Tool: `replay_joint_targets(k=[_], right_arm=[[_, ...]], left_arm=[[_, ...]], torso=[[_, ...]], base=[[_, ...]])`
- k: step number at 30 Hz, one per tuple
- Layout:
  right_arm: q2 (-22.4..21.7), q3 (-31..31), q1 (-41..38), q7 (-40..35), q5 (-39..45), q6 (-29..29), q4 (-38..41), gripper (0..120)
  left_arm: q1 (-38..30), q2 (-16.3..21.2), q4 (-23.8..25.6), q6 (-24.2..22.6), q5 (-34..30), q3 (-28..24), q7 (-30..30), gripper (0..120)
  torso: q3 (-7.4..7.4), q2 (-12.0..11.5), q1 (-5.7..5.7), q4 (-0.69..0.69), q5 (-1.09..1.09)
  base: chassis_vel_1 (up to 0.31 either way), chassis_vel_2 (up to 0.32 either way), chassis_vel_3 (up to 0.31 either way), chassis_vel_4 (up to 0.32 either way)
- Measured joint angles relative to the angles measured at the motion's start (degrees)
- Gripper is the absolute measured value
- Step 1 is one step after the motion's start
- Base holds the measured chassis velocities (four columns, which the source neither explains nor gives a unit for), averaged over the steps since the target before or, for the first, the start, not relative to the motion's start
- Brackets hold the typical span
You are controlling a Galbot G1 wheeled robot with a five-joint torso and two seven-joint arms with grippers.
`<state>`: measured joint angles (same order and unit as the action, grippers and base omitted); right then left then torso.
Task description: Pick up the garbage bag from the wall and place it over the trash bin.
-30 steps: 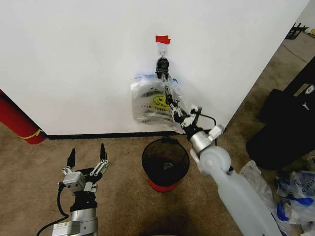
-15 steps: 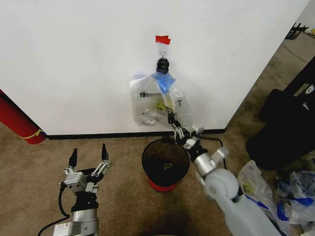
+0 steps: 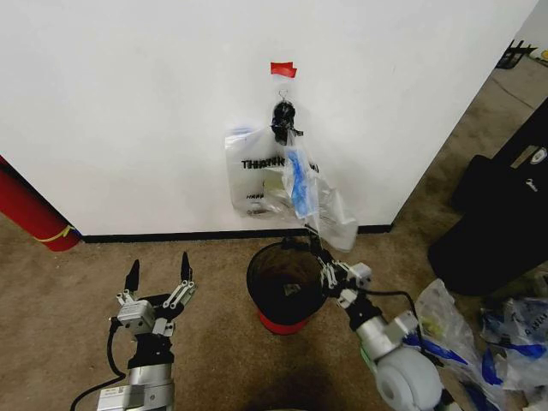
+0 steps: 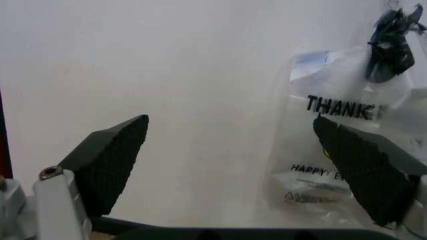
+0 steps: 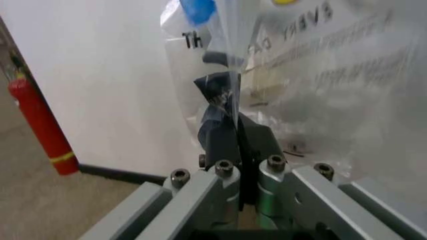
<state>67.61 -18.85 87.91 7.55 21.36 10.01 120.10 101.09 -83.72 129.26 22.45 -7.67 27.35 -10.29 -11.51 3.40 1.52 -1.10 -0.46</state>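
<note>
Right gripper (image 3: 318, 250) clamping shut on a fold of the garbage bag (image 3: 321, 201), now drawn back and down from the wall (image 3: 128, 103) to just above the far rim of the trash bin (image 3: 287, 282), where a second ago reaching up into the hanging bunch. Stretching the pinched bag out in a slanting sheet from the hook (image 3: 282, 94) under the red tape patch (image 3: 282, 68), top end apparently still caught there with the other bags (image 3: 257, 175). In the right wrist view, dark pads (image 5: 223, 125) closing tight on thin plastic, lettering close above. Left gripper (image 3: 157, 274) waiting high over the carpet (image 3: 68, 291) beside the bin, fingers spread wide, pointing at the wall. Judging by this: bag separated from the bunch but not yet freed, bin still uncovered.
</note>
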Motion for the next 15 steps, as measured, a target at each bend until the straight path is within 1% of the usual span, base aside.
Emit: replay_joint_targets(k=[5, 6, 10, 11, 15], right_arm=[[0.8, -1.8, 6.9, 1.2, -4.3, 3.6, 0.5, 0], [0.8, -1.8, 6.9, 1.2, -4.3, 3.6, 0.5, 0], [1.5, -2.1, 11.7, 1.2, -6.5, 6.4, 0.2, 0], [1.5, -2.1, 11.7, 1.2, -6.5, 6.4, 0.2, 0], [1.7, -2.1, 14.8, 1.3, -9.5, 9.3, -0.7, 0]], left_arm=[[-0.1, 0.6, -0.3, 0.3, -0.6, 0.1, 0.0, 98], [-0.1, 0.6, -0.3, 0.3, -0.6, 0.1, 0.0, 98], [0.0, 0.7, -0.3, 0.4, -0.7, 0.0, 0.1, 98], [0.0, 0.7, -0.3, 0.4, -0.7, 0.0, 0.1, 98], [0.0, 0.9, -0.3, 0.5, -0.7, 0.0, 0.1, 98]], torso=[[0.0, 0.0, 0.0, -0.01, 0.0], [0.0, 0.0, 0.0, -0.01, 0.0], [0.0, 0.0, 0.0, -0.01, 0.0], [0.0, 0.0, 0.0, -0.01, 0.0], [0.0, 0.0, 0.0, 0.0, 0.0]], base=[[0.0, 0.0, 0.0, 0.0], [0.0, 0.0, 0.0, 0.0], [0.0, 0.0, 0.0, 0.0], [0.0, 0.0, 0.0, 0.0], [0.0, 0.0, 0.0, 0.0]])
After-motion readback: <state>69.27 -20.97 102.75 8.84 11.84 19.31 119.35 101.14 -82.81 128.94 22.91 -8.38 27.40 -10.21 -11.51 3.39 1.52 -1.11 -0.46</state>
